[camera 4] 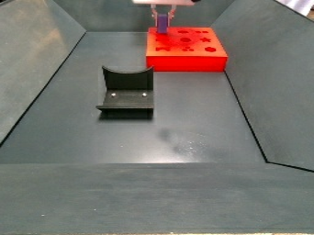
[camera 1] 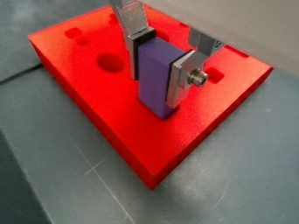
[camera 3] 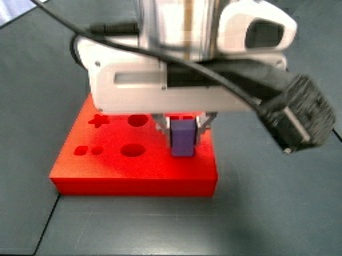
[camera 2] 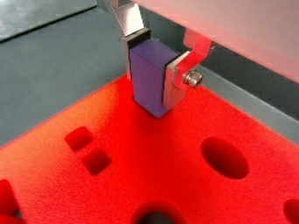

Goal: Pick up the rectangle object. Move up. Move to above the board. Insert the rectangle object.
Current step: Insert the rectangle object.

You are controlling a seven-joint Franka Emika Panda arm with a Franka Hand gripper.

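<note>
The purple rectangle object (camera 1: pixel 155 77) stands upright between my gripper's (camera 1: pixel 162 68) silver fingers, which are shut on its sides. It also shows in the other wrist view (camera 2: pixel 151 77) and in both side views (camera 3: pixel 181 135) (camera 4: pixel 161 22). Its lower end meets the top of the orange-red board (camera 1: pixel 187 131), near one edge; I cannot tell how deep it sits. The board (camera 3: pixel 134 170) shows round, square and star cut-outs. In a side view the board (camera 4: pixel 186 50) lies at the far end of the bin, with the gripper (camera 4: pixel 161 18) above its left part.
A dark block with a curved notch (camera 4: pixel 127 90) stands on the dark bin floor, left of centre. Sloped dark walls (camera 4: pixel 37 83) enclose the bin. The arm's white body and black cable (camera 3: pixel 287 110) hang over the board.
</note>
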